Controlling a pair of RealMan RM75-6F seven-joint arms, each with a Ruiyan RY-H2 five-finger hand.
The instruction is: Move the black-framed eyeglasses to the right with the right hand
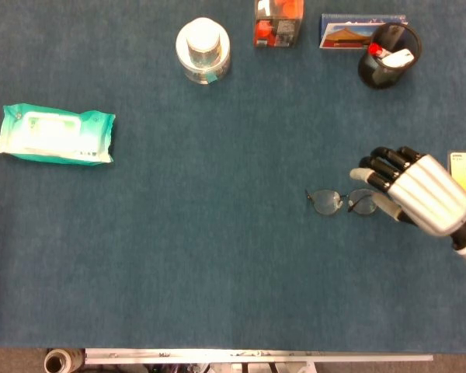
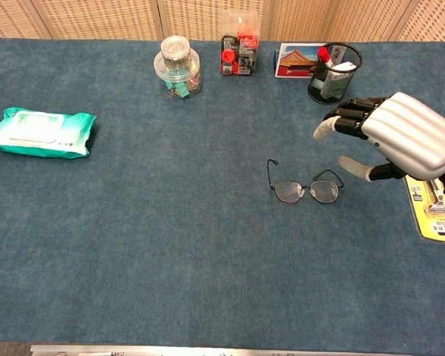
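The black-framed eyeglasses [image 1: 342, 200] [image 2: 305, 185] lie on the blue table cloth right of centre, lenses toward the front, temples unfolded toward the back. My right hand [image 1: 416, 194] [image 2: 395, 136] hovers just right of them, raised off the cloth, fingers spread and holding nothing. Its fingertips [image 2: 325, 127] point left above the right lens and do not touch the frame. My left hand is in neither view.
A yellow blister pack [image 2: 433, 211] lies under my right wrist at the table's right edge. At the back stand a mesh pen cup [image 2: 334, 73], a postcard [image 2: 295, 59], a small red-and-clear box [image 2: 238, 54] and a clear jar [image 2: 178, 67]. A green wipes pack [image 2: 41, 133] sits far left.
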